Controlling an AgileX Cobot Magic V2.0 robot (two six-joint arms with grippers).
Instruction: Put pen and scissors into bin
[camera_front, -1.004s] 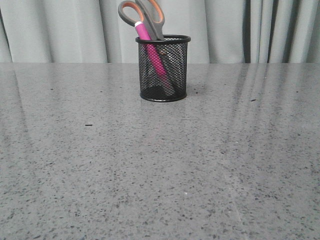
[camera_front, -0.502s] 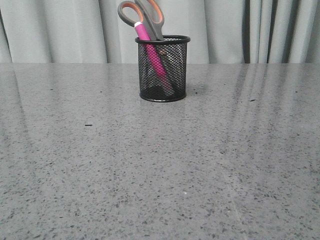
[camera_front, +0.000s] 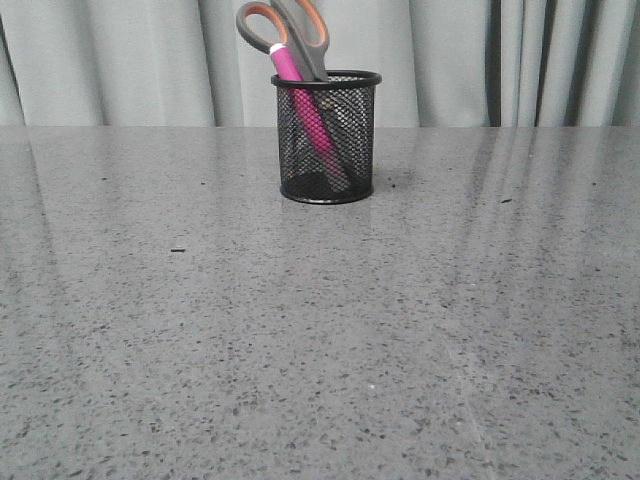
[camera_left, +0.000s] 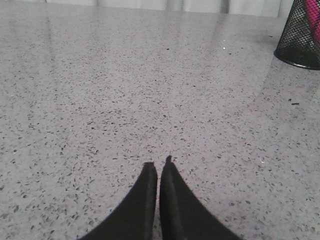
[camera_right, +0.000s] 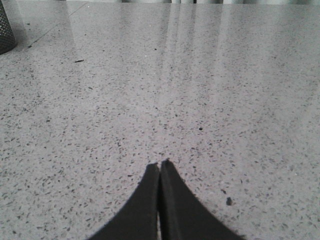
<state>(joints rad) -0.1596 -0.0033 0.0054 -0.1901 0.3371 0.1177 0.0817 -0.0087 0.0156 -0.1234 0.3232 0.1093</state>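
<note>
The black wire-mesh bin (camera_front: 327, 137) stands upright at the back middle of the grey speckled table. The magenta pen (camera_front: 303, 105) leans inside it, its top end above the rim. The scissors (camera_front: 288, 30) stand in the bin with blades down, and their grey and orange handles stick out above the rim. Neither gripper shows in the front view. My left gripper (camera_left: 158, 162) is shut and empty over bare table, with the bin (camera_left: 300, 37) far off at the frame's corner. My right gripper (camera_right: 160, 163) is shut and empty, with a sliver of the bin (camera_right: 6, 30) at the far corner.
The grey speckled table (camera_front: 320, 330) stretches from the bin to the front edge. Grey curtains (camera_front: 500, 60) hang behind the table's far edge. A small dark speck (camera_front: 177, 249) lies on the table left of the bin.
</note>
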